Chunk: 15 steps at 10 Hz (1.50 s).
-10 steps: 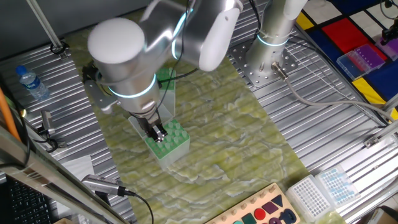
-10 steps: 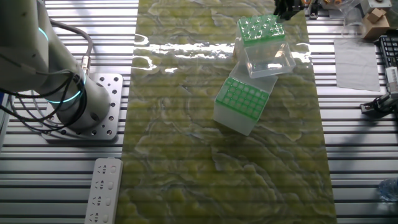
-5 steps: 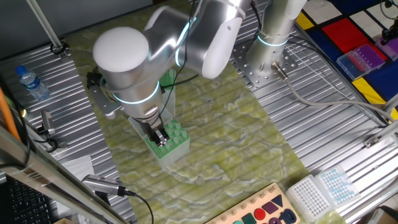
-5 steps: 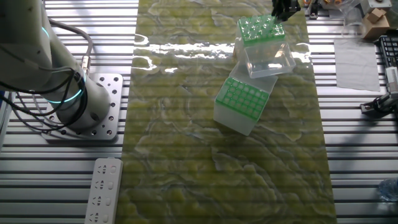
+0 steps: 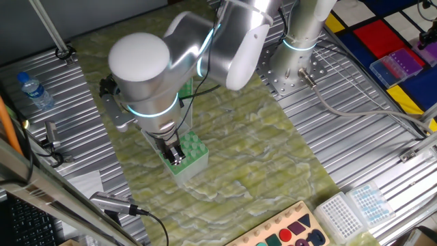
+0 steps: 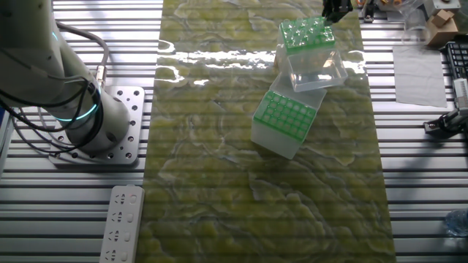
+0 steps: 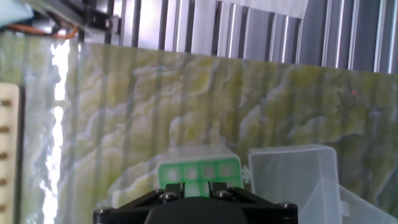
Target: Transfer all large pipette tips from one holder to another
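Note:
Two green holders stand on the yellow-green mat. One holder [image 6: 307, 35] at the far edge carries pale large pipette tips [image 6: 301, 29] and has a clear lid [image 6: 318, 71] leaning against it. The other holder [image 6: 285, 117] sits mid-mat. My gripper [image 6: 338, 9] hangs just above the far holder's corner. In one fixed view the gripper [image 5: 176, 154] is right over that holder [image 5: 190, 161]. The hand view shows the holder's top [image 7: 199, 172] and the lid [image 7: 298, 180] below my fingers [image 7: 180, 194]. The fingers stand slightly apart, green shows in the gap, and no tip is visible between them.
My arm's base [image 6: 102, 124] is bolted left of the mat, with a white power strip [image 6: 121, 223] beside it. A water bottle [image 5: 33, 90], clear tip racks [image 5: 355, 208], a purple box [image 5: 397, 66] and a wooden shape board [image 5: 287, 232] lie around the edges.
The arm has shifted slightly to the right in one fixed view, and the gripper has sunk a little toward the far holder. The holders and lid have not moved.

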Each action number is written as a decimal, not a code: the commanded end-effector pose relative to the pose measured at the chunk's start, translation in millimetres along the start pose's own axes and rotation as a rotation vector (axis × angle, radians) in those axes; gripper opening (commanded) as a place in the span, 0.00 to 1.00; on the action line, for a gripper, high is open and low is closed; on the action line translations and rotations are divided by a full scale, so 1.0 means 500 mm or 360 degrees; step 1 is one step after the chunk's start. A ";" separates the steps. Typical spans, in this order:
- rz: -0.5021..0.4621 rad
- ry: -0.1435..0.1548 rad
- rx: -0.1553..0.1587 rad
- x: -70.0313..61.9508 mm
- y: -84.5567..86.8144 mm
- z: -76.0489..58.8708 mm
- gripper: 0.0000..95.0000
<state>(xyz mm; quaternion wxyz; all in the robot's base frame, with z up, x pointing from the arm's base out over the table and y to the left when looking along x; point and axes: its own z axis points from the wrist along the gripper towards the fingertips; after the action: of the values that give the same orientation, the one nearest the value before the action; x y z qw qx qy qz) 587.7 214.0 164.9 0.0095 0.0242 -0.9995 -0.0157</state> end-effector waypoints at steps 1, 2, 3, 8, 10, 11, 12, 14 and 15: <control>0.0016 -0.0020 -0.0005 0.003 -0.002 0.010 0.20; 0.0016 -0.0021 -0.0005 0.004 -0.002 0.016 0.20; 0.0016 -0.0019 -0.0004 0.006 -0.001 0.018 0.20; 0.0007 -0.0016 0.0002 0.016 0.001 0.028 0.20; -0.0029 -0.0018 0.0009 0.022 -0.004 0.033 0.20; -0.0029 -0.0017 0.0009 0.022 -0.004 0.033 0.20; -0.0030 -0.0017 0.0009 0.022 -0.004 0.033 0.00; -0.0042 -0.0006 0.0012 0.021 -0.004 0.027 0.00; -0.0054 0.0011 0.0019 0.020 -0.003 0.017 0.00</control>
<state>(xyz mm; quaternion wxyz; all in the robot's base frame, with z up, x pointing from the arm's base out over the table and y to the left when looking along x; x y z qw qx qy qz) 578.2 211.9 156.9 0.0112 0.0406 -0.9991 -0.0092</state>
